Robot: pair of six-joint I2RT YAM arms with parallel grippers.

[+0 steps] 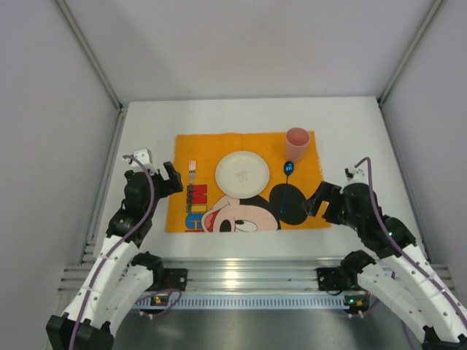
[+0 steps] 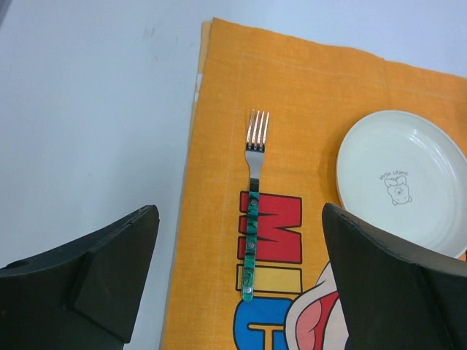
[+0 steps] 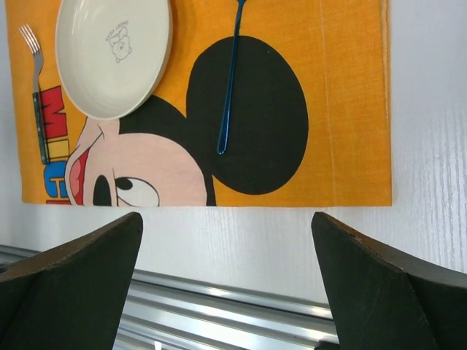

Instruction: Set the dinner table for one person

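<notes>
The white dinner table (image 1: 350,131) carries an orange Mickey Mouse placemat (image 1: 219,146). On the mat lie a green-handled fork (image 1: 192,182) (image 2: 252,219) at the left, a white plate (image 1: 241,173) (image 2: 401,179) (image 3: 113,51) in the middle, a blue spoon (image 1: 289,169) (image 3: 230,87) to its right, and a pink cup (image 1: 296,144) at the far right corner. My left gripper (image 1: 166,179) (image 2: 241,284) hovers open at the mat's left edge, over the fork's handle end. Open and empty too, my right gripper (image 1: 319,200) (image 3: 226,284) hangs over the mat's near right corner.
Grey walls enclose the table on three sides. A metal rail (image 1: 241,273) (image 3: 219,299) runs along the near edge between the arm bases. Bare white tabletop (image 2: 87,131) lies left of the mat, and more (image 3: 430,131) to its right.
</notes>
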